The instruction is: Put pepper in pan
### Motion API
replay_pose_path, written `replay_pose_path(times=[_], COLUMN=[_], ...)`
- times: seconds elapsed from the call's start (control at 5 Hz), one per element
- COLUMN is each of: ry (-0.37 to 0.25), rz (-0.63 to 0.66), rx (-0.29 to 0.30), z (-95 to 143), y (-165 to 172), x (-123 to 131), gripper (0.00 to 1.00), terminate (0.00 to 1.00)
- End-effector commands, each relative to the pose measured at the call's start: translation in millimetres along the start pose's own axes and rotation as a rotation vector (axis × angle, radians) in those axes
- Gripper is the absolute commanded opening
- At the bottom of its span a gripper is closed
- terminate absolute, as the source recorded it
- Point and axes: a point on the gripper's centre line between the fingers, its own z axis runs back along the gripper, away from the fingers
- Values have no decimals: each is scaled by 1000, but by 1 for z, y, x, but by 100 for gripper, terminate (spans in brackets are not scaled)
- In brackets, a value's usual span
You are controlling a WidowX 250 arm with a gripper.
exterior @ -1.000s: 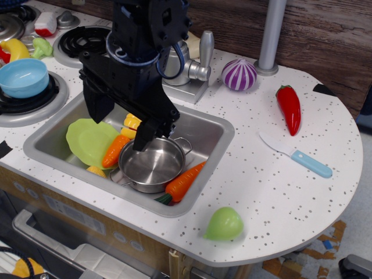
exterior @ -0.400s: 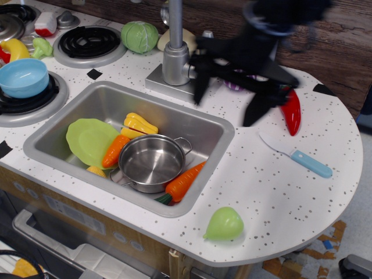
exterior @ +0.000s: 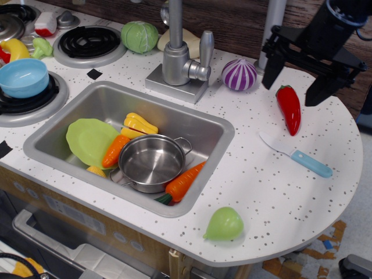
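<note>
Right now the gripper [exterior: 299, 78] hangs over the stem end of the pepper [exterior: 289, 108], its two dark fingers spread wide and holding nothing; the pepper lies loose on the counter between them, tip pointing toward 6 o'clock. The pan [exterior: 151, 162] sits empty in the sink [exterior: 204, 131], well apart, off toward 8 o'clock from the pepper.

The likeliest slip, I judge, is the grasp itself: the pepper is glossy and tapers, so fingers closing near the narrow stem could squeeze it out sideways, or pinch only the tip of it. A skewed descent could also nudge it toward the toy knife [exterior: 296, 155] lying just beside its point, or against the purple onion [exterior: 239, 74] at its 10 o'clock. The carry then crosses the sink rim and the faucet [exterior: 177, 49] stands close by (a swinging pepper might clip either). A carrot crowds the pan.

The surface is a white speckled play-kitchen counter [exterior: 261, 197], its edge curving away at 3 o'clock, backed by dark wood panelling.
</note>
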Motion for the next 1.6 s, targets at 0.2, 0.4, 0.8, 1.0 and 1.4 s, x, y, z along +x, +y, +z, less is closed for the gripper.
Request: replay_pose_path(times=[0.2,0.4,0.8,1.0,1.4], ry=[-227,-276,-441,-425,-213], rz=[6,-8,-119,-146,-141], rx=[-114,-167,-258,-266,-177], z=[-34,-54,-82,-83,-19], y=[-13,-22,-25,-21,15], x=[51,49,49,52,41], gripper=[100,100,100,0,0], terminate=[0,0,0,0,0])
